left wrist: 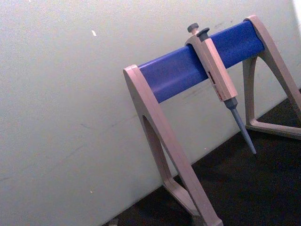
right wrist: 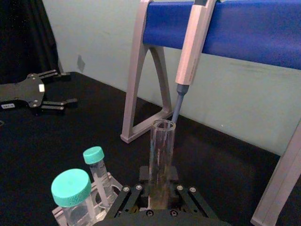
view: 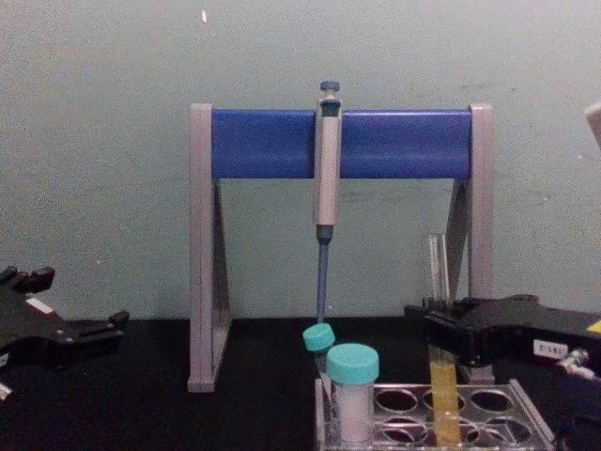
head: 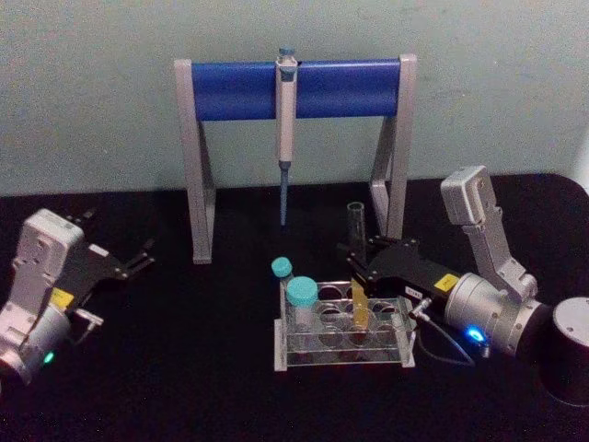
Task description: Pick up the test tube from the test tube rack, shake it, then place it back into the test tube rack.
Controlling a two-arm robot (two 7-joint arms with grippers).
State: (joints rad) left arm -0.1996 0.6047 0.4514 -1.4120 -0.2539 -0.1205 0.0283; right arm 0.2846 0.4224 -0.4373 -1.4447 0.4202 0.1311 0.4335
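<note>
Test tube (head: 355, 223) (upright in rack (head: 386, 359)) clamped by right gripper (head: 358, 268).

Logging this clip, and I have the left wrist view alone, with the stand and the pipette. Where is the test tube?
Observer: The test tube stands upright in the test tube rack, yellow liquid in its lower part.
Operator: Anything holding it?
Observer: The right gripper is shut on it just above the rack.
Operator: And the left one?
Observer: The left gripper is open, off to the left, apart from the rack.
</note>
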